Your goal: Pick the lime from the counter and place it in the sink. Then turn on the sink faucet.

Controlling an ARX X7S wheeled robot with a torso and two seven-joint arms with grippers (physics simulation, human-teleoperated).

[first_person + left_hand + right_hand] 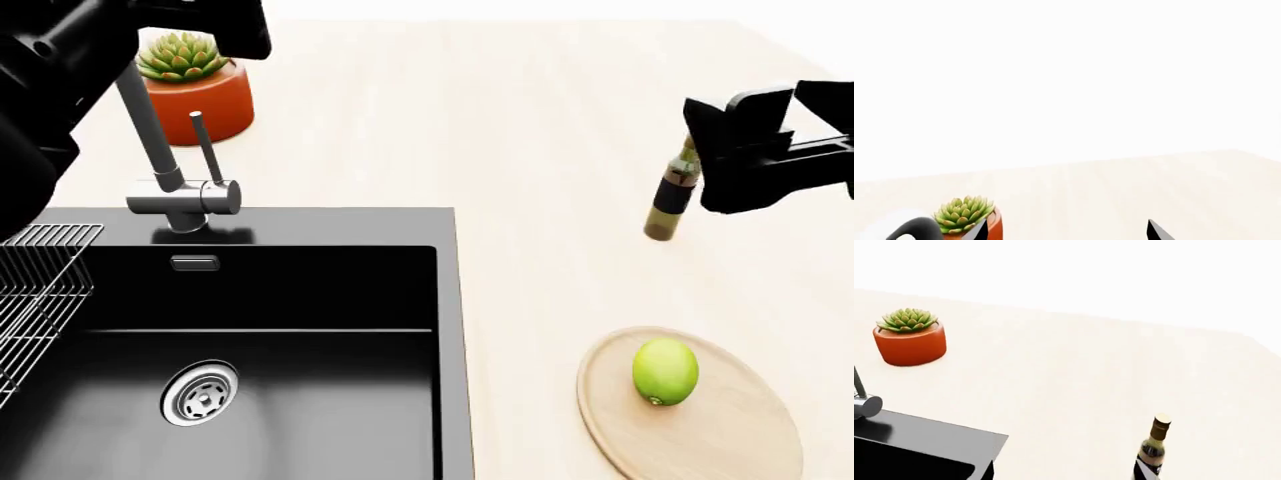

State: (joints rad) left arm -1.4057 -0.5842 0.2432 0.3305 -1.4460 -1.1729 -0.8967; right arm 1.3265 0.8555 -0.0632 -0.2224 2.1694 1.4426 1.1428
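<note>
Lime: one small smooth yellow-green oval fruit [665,371], lying on the round tan wooden board [694,408] at the near right of the counter, well apart from the basin; only the head view shows it.
Counter: one broad pale beige wood-grain worktop [534,150], seen in all three views.
Sink: one large rectangular matte black basin [334,300] set in the counter's left part, with one round steel drain [200,393] and one wire rack [34,290] at its left side; the right wrist view catches only a black corner of it.
Sink faucet: one grey brushed-metal tap [167,170] behind the basin, its thin lever handle upright; the right wrist view shows just a bit of its base at the picture's edge.
Succulent: one green spiky plant in an orange-red pot [187,85] behind the tap; it appears in all three views.
Bottle: one dark wine bottle [671,195] standing upright on the counter's right side, partly behind the right arm; the left wrist view does not show it.
Left gripper: black [200,25], high over the tap and plant; whether it is released or clenched I cannot tell.
Right gripper: black [747,140], hanging over the counter beside the bottle, grasping nothing visible; released or clenched, I cannot tell.
</note>
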